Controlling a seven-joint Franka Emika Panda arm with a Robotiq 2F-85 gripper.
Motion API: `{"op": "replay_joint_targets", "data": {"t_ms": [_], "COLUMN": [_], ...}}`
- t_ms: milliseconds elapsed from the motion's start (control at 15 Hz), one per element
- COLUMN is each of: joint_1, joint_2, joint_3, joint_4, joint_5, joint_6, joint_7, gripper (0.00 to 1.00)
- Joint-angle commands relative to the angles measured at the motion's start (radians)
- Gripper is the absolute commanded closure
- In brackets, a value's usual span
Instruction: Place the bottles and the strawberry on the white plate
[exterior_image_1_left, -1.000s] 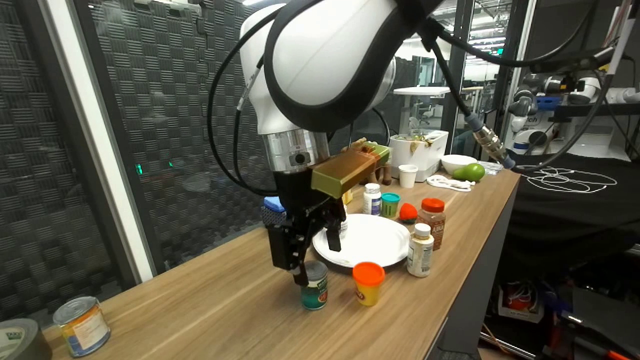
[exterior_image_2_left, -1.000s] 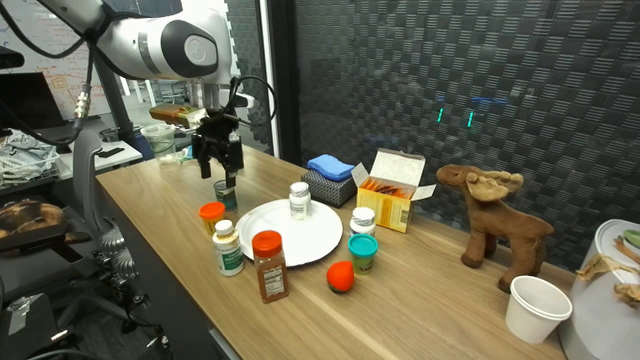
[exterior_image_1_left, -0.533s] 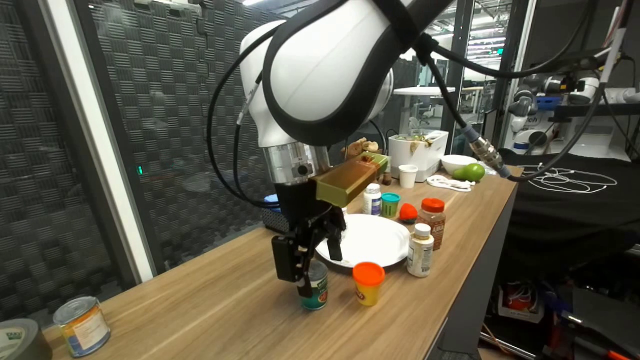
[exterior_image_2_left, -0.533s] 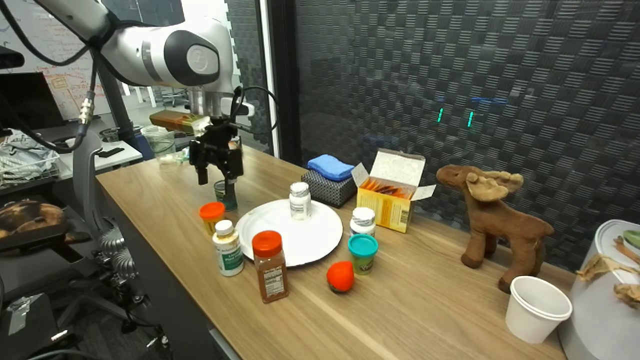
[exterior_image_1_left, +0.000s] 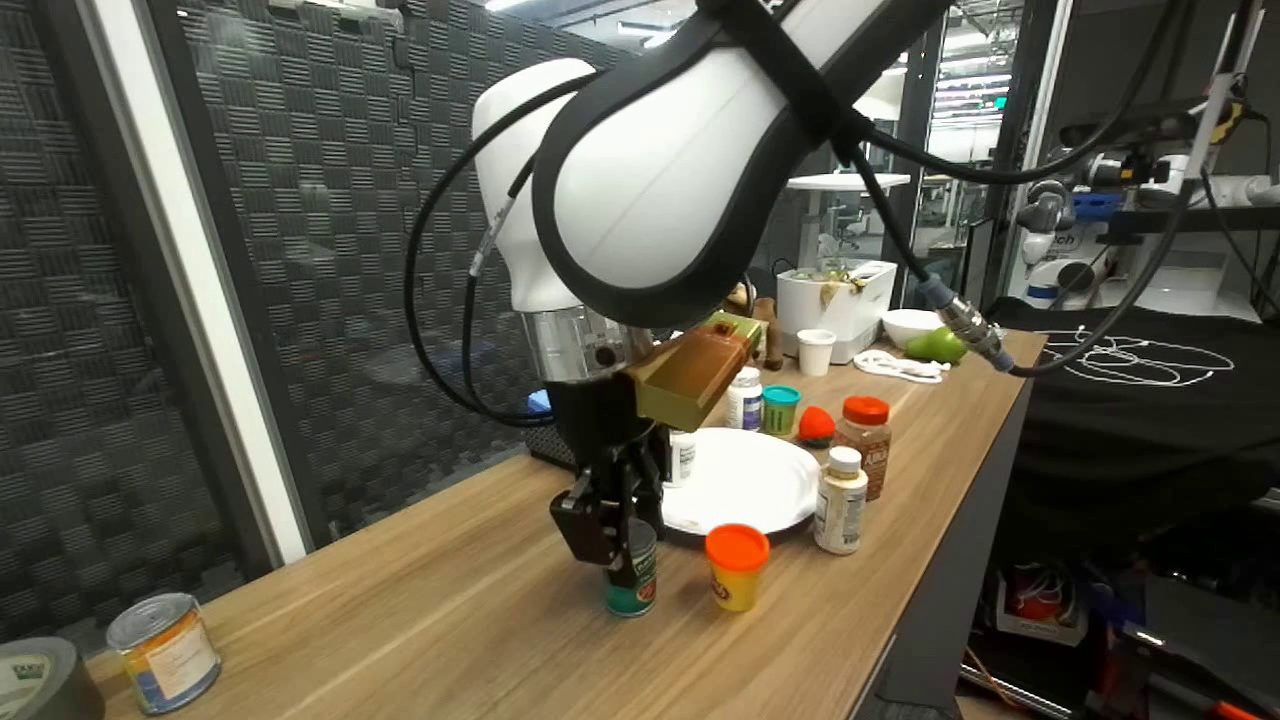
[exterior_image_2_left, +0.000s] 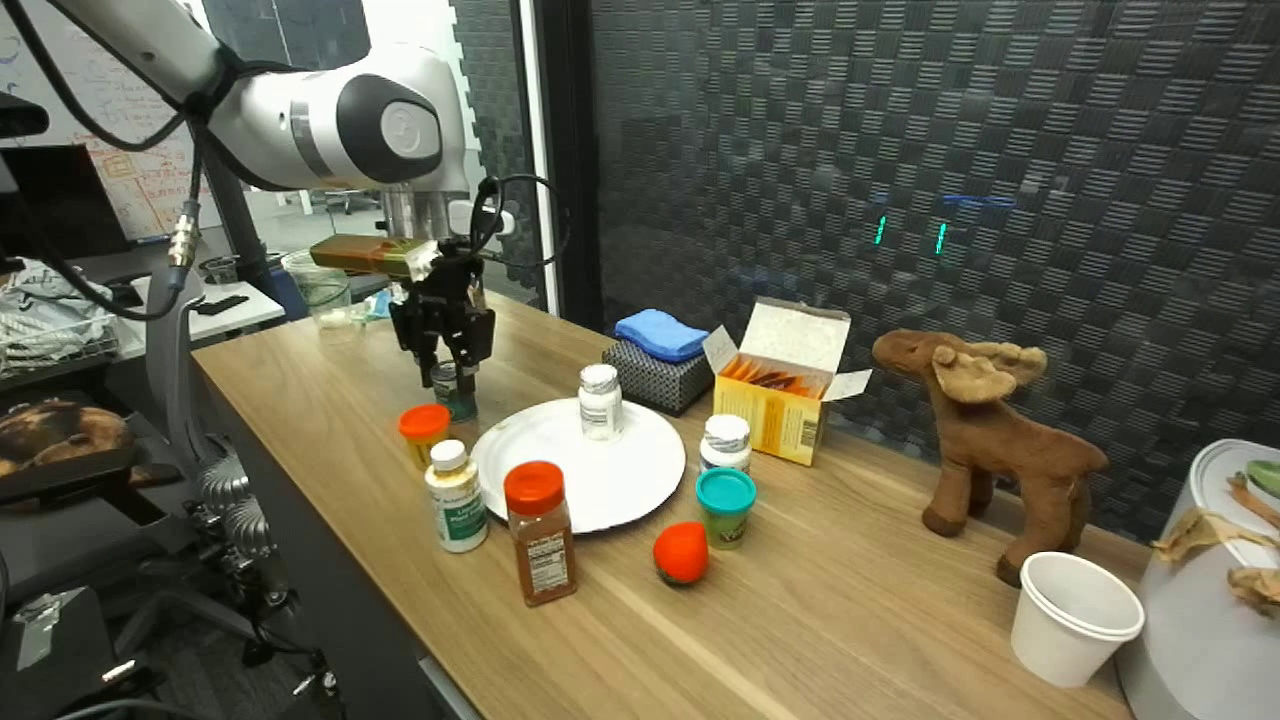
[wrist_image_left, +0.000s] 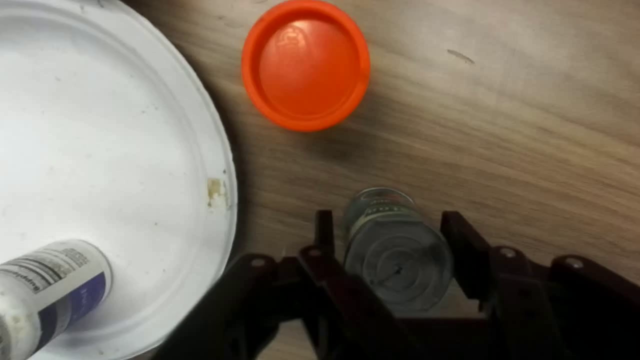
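Note:
On the white plate (exterior_image_2_left: 640, 485) stands a white bottle (exterior_image_2_left: 600, 405), also in the wrist view (wrist_image_left: 65, 295). Around the rim are a white-capped bottle (exterior_image_2_left: 457, 505), a red-capped bottle (exterior_image_2_left: 541, 550), a white bottle (exterior_image_2_left: 726, 440), a squat teal-capped bottle (exterior_image_2_left: 727, 505) and a squat orange-capped bottle (wrist_image_left: 305, 65). The red strawberry (exterior_image_2_left: 681, 555) lies on the table beside the teal cap. My gripper (wrist_image_left: 387, 222) straddles a green labelled tin can (wrist_image_left: 400, 265). Its jaws are part-way in: a gap shows on the can's left, while the right finger (wrist_image_left: 467, 255) is close to or touching it.
Behind the plate are an open yellow box (exterior_image_2_left: 775, 410), a dark box (exterior_image_2_left: 650, 375) with a blue cloth, and a plush moose (exterior_image_2_left: 1000, 450). White cups (exterior_image_2_left: 1070, 620) stand near a white bin. Another tin can (exterior_image_1_left: 165, 655) and a tape roll (exterior_image_1_left: 45, 680) lie in an exterior view.
The gripper has come down to the tin can, and its jaws have drawn closer together on either side of it. The bottles, strawberry and plate have stayed put.

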Motion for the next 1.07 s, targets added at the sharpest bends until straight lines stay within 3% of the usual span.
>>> {"op": "replay_joint_targets", "data": {"t_ms": [0, 67, 267, 667, 1000], "joint_1": [0.014, 0.017, 0.008, -0.028, -0.076], "joint_2": [-0.011, -0.020, -0.079, -0.197, -0.185], "joint_3": [-0.010, -0.011, -0.004, -0.054, -0.100], "joint_4": [0.004, -0.002, -0.032, -0.118, -0.152], "joint_5": [-0.051, -0.066, -0.049, -0.060, -0.065], "joint_6": [0.031, 0.037, 0.049, 0.079, 0.096], "joint_7": [0.000, 0.006, 0.008, 0.105, 0.157], "gripper": [0.72, 0.79, 0.82, 0.82, 0.82]}}
